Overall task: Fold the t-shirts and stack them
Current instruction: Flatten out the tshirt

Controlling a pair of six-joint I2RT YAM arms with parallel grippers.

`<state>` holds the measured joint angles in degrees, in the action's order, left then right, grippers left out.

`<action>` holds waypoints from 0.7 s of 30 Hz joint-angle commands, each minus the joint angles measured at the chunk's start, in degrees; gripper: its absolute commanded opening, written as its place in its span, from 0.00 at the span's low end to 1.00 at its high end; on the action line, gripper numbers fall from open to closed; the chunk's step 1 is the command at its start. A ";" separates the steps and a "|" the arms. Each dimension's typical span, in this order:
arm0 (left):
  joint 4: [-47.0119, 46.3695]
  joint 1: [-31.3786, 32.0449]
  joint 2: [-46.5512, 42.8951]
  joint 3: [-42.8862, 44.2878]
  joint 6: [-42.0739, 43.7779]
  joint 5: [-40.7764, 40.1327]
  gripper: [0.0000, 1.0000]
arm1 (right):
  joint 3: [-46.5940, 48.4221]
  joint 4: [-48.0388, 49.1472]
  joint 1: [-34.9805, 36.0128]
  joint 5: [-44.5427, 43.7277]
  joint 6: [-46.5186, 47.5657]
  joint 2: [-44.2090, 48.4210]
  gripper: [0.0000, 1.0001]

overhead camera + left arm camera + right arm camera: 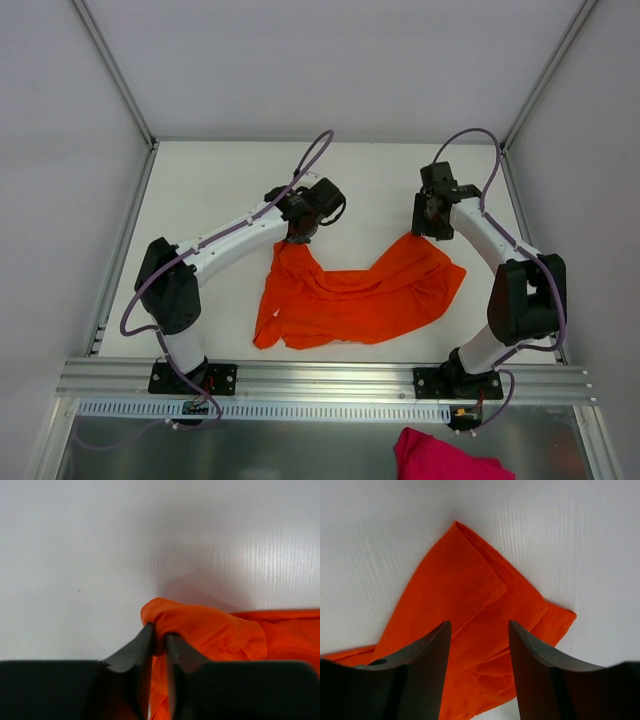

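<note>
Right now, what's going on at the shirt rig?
The left claw is shut on a bunched corner of the orange t-shirt, at the shirt's far left. The right claw stands open over the shirt's far right corner and grips nothing. The shirt lies rumpled across the white table between the two arms and is not yet folded. A pink cloth sits off the table, below the near rail.

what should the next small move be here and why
Probably the left hand should lower its pinched corner to the table and let go: it is shut on bunched fabric of the orange t-shirt, while the right hand hangs open over a corner lying flat.
</note>
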<state>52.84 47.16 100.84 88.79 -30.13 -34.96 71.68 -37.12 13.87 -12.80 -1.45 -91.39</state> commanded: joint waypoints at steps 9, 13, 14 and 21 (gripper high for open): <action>4.46 -2.42 1.47 1.38 -1.95 -3.18 0.85 | -3.47 -2.16 0.19 -0.21 -2.59 0.07 0.52; 4.20 -2.42 -1.77 0.76 -2.47 -0.99 0.82 | -4.79 -1.99 0.11 -0.21 -2.50 0.51 0.52; 4.38 -2.42 -2.39 0.77 -2.83 0.67 0.81 | -5.32 -1.90 0.11 -0.47 -2.50 0.69 0.52; -5.54 -2.42 -7.23 -9.06 -3.62 10.25 0.72 | -5.85 -1.90 0.11 -0.48 -2.50 1.48 0.52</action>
<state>52.36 44.77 96.14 82.87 -32.62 -30.09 65.82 -38.92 13.87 -12.67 -3.05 -92.62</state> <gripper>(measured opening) 0.726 0.520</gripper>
